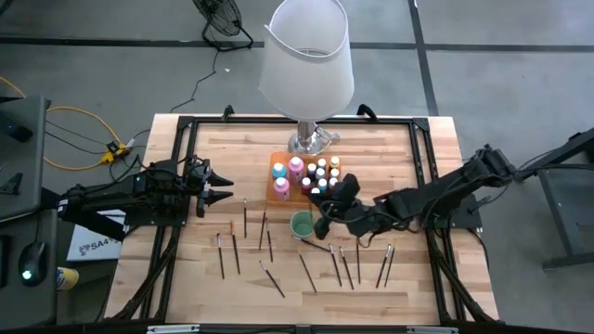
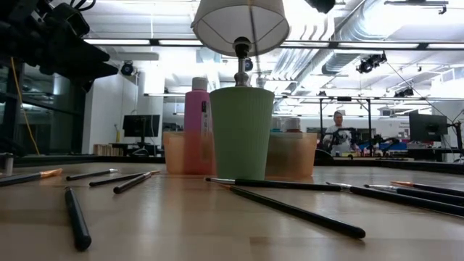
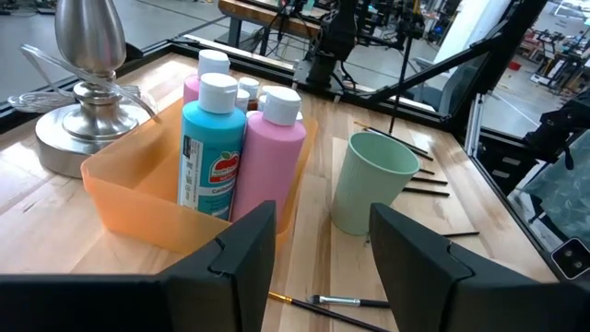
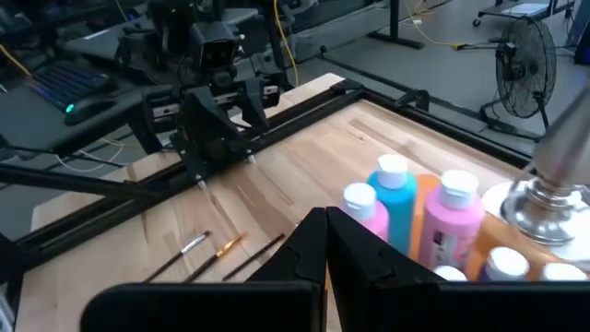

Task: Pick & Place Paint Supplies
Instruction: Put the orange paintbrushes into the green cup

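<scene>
Orange translucent tray (image 1: 279, 192) sits just past the bench (image 1: 186, 288) centre, toward the far edge, in front of the lamp (image 1: 308, 65) base. It holds the paint bottles: a teal bottle (image 3: 212, 152) and a pink bottle (image 3: 274, 148) upright side by side, with small white-capped bottles (image 1: 325, 173) packed to the right of them. Green cup (image 1: 302, 224) stands upright just beside the tray on the near side, apart from it. Dark-handled brushes (image 1: 306, 272) lie scattered flat across the near half of the bench.

Right gripper (image 1: 325, 225), fingers pressed together on a brush, hovers next to the cup and tray, on their right-edge side. Bottles lie just ahead of it in its wrist view.

Left gripper (image 1: 223, 186), fingers spread partway and empty, hangs near the left edge, pointed at the tray; tray and cup are well apart from it, with one brush (image 3: 323, 302) lying just below it.
</scene>
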`<state>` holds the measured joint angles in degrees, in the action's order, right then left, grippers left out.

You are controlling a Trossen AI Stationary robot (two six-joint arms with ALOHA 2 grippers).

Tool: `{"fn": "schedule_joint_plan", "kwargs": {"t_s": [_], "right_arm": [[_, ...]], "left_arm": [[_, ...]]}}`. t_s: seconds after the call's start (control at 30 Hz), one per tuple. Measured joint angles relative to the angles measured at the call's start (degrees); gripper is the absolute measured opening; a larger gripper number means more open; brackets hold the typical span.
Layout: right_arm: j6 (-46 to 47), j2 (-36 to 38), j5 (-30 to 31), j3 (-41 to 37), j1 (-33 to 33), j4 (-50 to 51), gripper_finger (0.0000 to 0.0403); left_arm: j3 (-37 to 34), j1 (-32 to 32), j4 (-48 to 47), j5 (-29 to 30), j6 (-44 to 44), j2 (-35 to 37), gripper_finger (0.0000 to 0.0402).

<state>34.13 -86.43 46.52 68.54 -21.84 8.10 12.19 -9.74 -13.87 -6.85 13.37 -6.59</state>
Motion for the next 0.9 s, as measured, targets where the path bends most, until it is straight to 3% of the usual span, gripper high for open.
{"fn": "schedule_joint_plan", "kwargs": {"t_s": [0.53, 0.9], "right_arm": [[6.6, -8.6, 1.4, 2.6, 0.9, -0.2, 0.0003], [10.7, -9.7, 1.6, -0.5, -0.8, 1.6, 0.0004]], "left_arm": [[0.0, 0.0, 0.0, 0.0, 0.0, 0.0, 0.0172], [0.0, 0.0, 0.0, 0.0, 0.0, 0.0, 0.0172]]}}
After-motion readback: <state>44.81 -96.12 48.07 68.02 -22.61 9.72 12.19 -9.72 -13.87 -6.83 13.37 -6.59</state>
